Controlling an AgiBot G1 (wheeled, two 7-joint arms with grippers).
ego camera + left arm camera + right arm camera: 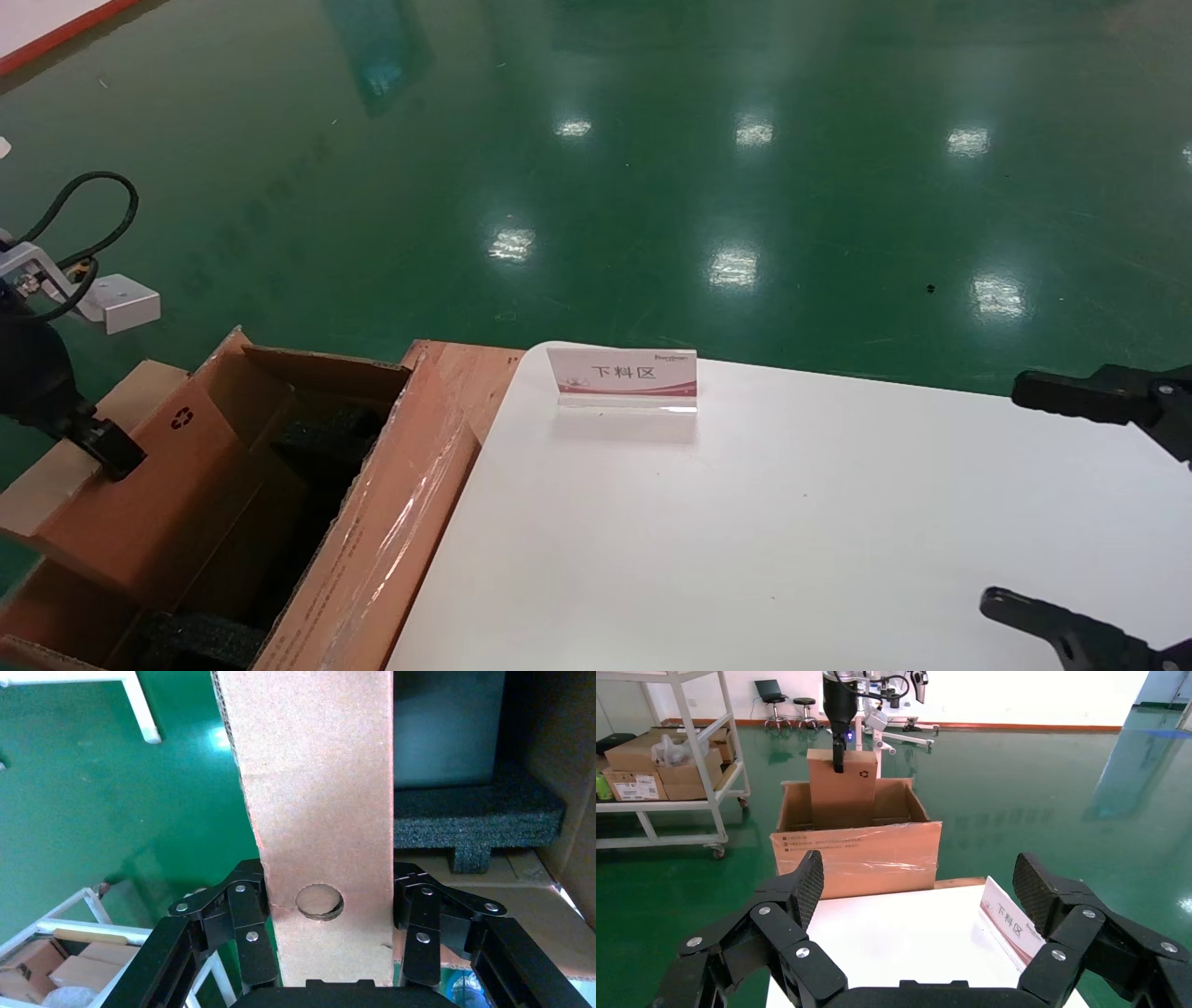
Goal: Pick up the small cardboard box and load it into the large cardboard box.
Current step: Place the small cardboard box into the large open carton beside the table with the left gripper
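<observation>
My left gripper point(110, 449) is shut on the small cardboard box point(158, 485), pinching its pale narrow edge next to the round hole point(320, 902). The slim carton stands on edge, its lower part inside the open large cardboard box point(391, 531), beside the black foam point(326, 438). Its recycling mark point(183, 417) faces the carton's inside. The right wrist view shows the slim carton point(842, 794) upright in the big carton point(856, 857). My right gripper point(1034, 503) is open and empty above the white table, far right.
The white table point(792, 522) adjoins the big carton and bears a small sign point(622, 377). A wooden board point(470, 373) lies at the carton's side next to the table. A white shelf cart point(666, 762) with boxes stands beyond, on the green floor.
</observation>
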